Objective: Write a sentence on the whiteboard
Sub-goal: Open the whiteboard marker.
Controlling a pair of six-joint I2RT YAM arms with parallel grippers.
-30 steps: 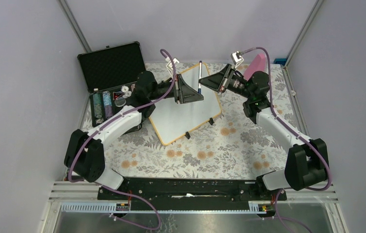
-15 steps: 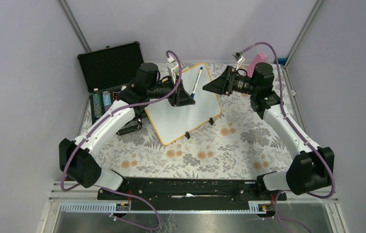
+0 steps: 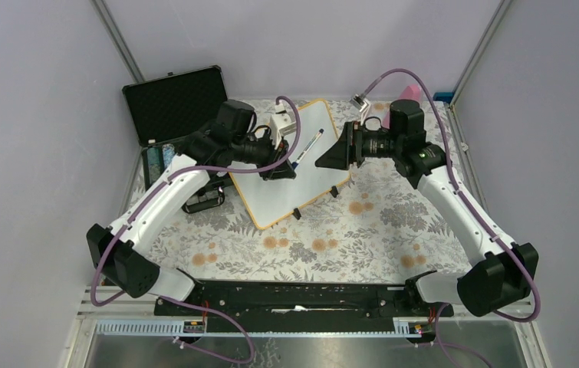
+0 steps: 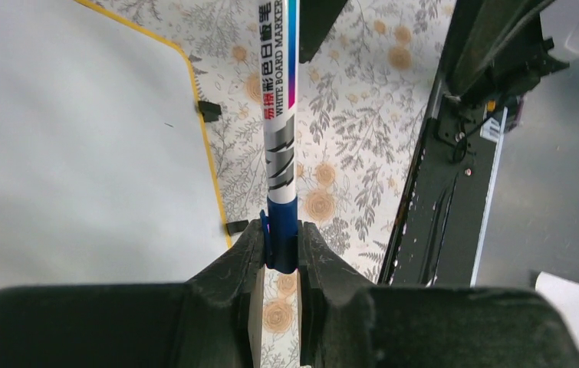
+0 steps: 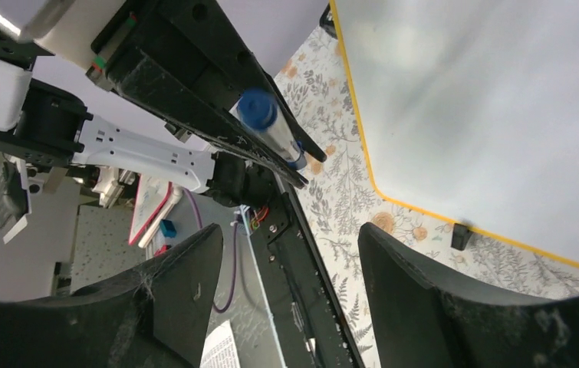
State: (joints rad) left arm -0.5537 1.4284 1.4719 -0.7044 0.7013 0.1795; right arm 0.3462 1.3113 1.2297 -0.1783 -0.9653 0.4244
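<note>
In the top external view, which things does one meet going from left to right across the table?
black case → left gripper → marker → right gripper → pink object. The whiteboard lies under the middle three, so I omit it.

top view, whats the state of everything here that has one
whiteboard, blank, lying flat
marker, gripped at its blue end by left claw
left claw, shut on marker
right claw, open, empty
black case, lid open
</note>
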